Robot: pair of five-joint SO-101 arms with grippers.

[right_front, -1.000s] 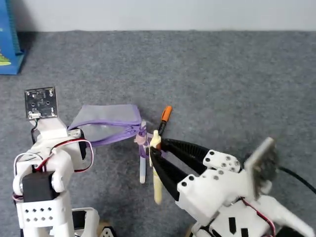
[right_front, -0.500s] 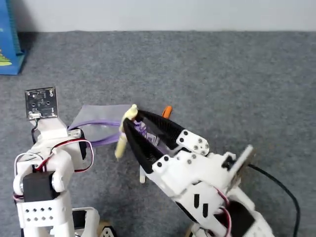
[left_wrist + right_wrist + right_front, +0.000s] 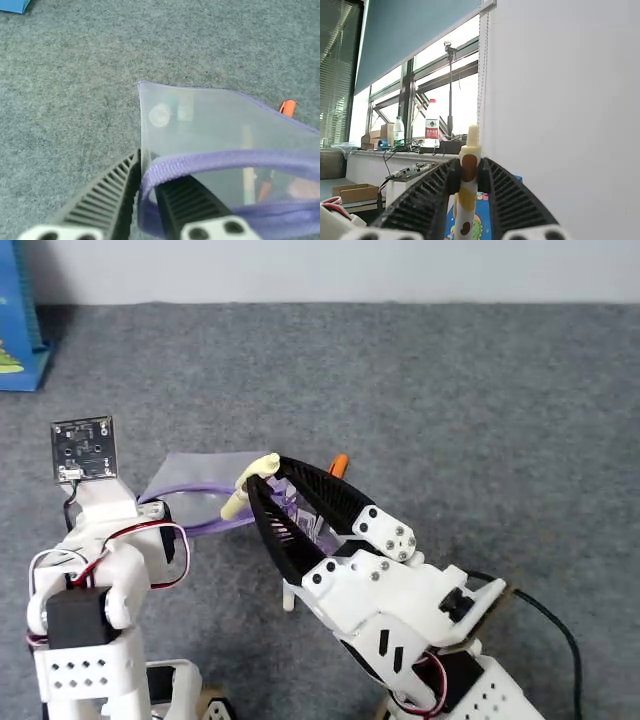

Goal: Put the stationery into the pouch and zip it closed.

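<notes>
A translucent pouch with a purple zip edge lies left of centre, its mouth held up. My left gripper is shut on that zip edge, near the pouch's corner. My right gripper is shut on a cream pen and holds it tilted in the air above the pouch's mouth. In the right wrist view the cream pen has brown spots and stands between the jaws. An orange marker lies on the mat just right of the pouch, partly behind the right arm.
The table has a grey mat. A blue box stands at the far left edge. The left arm's base is at the near left and the right arm's body at the near middle.
My right gripper has lifted the cream pen off the mat and carried it left, up over the pouch's mouth, tilting it. The left gripper has kept its hold on the pouch.
</notes>
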